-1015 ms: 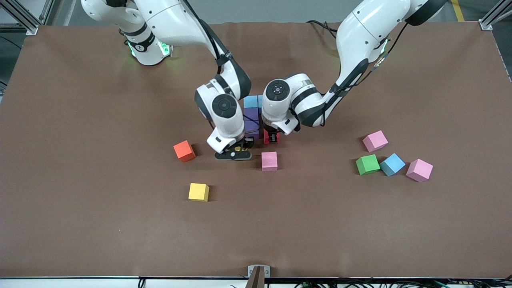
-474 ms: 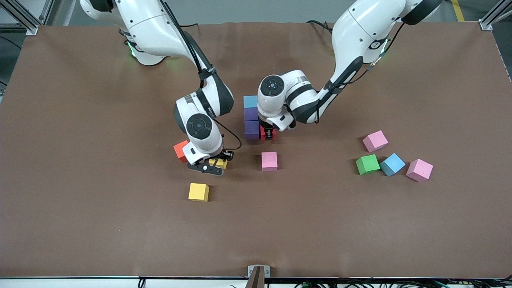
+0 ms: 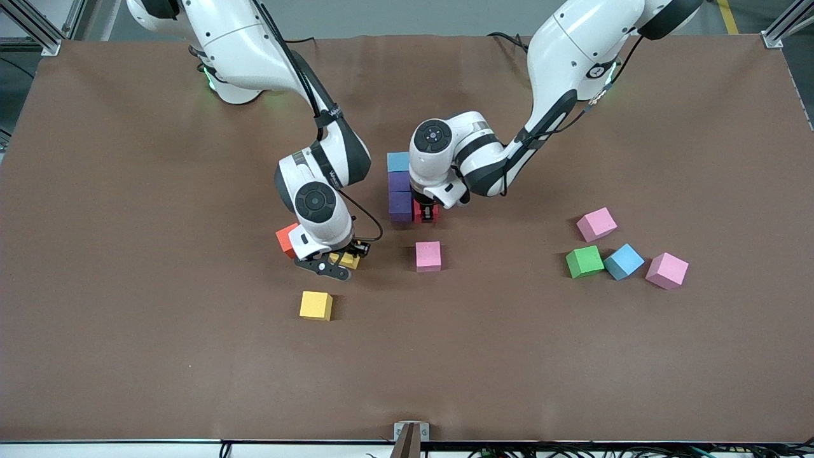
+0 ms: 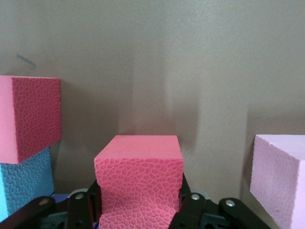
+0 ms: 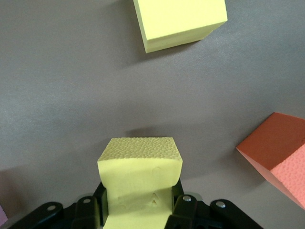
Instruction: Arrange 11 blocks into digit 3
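The left gripper (image 3: pixel 427 215) is grasping a red block (image 4: pixel 139 179) beside the purple blocks (image 3: pixel 400 194) of the digit 3; releasing crookedly could be pushing them apart. The right gripper (image 3: pixel 339 262) is clenching a yellow block (image 5: pixel 139 183) close beside the orange block (image 3: pixel 285 238), risking a knock.

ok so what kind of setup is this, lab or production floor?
Looks like a robotics lab bench, probably a research rig: two white arms bolted at the edge of a brown-covered table, aluminium frame posts at its corners, loose cabling, and small coloured foam cubes as practice objects.
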`<control>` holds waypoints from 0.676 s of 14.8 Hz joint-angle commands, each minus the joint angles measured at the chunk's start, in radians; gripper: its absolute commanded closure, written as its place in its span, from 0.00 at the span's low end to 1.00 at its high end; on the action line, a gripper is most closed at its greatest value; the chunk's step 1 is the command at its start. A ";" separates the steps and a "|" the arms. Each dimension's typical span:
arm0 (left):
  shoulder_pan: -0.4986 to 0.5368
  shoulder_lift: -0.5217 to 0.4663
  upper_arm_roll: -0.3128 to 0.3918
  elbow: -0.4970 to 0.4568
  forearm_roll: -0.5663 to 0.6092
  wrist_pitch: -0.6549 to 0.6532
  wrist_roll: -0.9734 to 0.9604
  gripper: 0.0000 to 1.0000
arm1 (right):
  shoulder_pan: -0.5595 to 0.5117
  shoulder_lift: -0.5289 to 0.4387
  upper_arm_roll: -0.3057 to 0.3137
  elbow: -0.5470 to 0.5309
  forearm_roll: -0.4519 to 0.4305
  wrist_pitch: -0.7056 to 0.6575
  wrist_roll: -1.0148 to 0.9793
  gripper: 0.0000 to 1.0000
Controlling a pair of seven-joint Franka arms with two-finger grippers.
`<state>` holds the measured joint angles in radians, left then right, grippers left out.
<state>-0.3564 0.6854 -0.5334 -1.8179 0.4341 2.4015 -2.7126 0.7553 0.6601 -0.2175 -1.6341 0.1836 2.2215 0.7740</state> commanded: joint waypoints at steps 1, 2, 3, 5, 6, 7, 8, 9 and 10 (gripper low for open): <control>-0.004 -0.015 0.009 0.009 -0.003 0.001 -0.023 0.00 | -0.011 -0.017 0.012 -0.016 0.013 -0.005 0.007 1.00; -0.003 -0.035 0.009 -0.004 -0.002 -0.001 -0.007 0.00 | -0.011 -0.017 0.012 -0.016 0.013 -0.005 0.007 1.00; -0.001 -0.055 0.007 -0.020 -0.001 -0.007 0.006 0.00 | -0.011 -0.017 0.012 -0.016 0.013 -0.005 0.007 1.00; 0.005 -0.090 0.001 -0.044 -0.003 -0.022 0.011 0.00 | -0.011 -0.017 0.012 -0.016 0.013 -0.005 0.007 1.00; 0.005 -0.111 0.001 -0.060 -0.005 -0.022 0.013 0.00 | -0.010 -0.016 0.012 -0.016 0.013 -0.005 0.007 1.00; 0.005 -0.133 0.001 -0.079 -0.011 -0.022 0.019 0.00 | -0.010 -0.016 0.012 -0.016 0.013 -0.002 0.007 1.00; 0.005 -0.148 -0.003 -0.101 -0.012 -0.022 0.031 0.00 | -0.008 -0.016 0.012 -0.015 0.013 0.000 0.008 1.00; 0.008 -0.162 -0.019 -0.122 -0.012 -0.022 0.039 0.00 | -0.004 -0.016 0.014 -0.012 0.014 0.004 0.014 1.00; 0.014 -0.176 -0.022 -0.138 -0.014 -0.024 0.043 0.00 | 0.001 -0.014 0.017 -0.006 0.016 0.010 0.036 1.00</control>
<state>-0.3534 0.5780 -0.5426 -1.8837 0.4341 2.3869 -2.6891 0.7555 0.6601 -0.2136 -1.6342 0.1847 2.2243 0.7786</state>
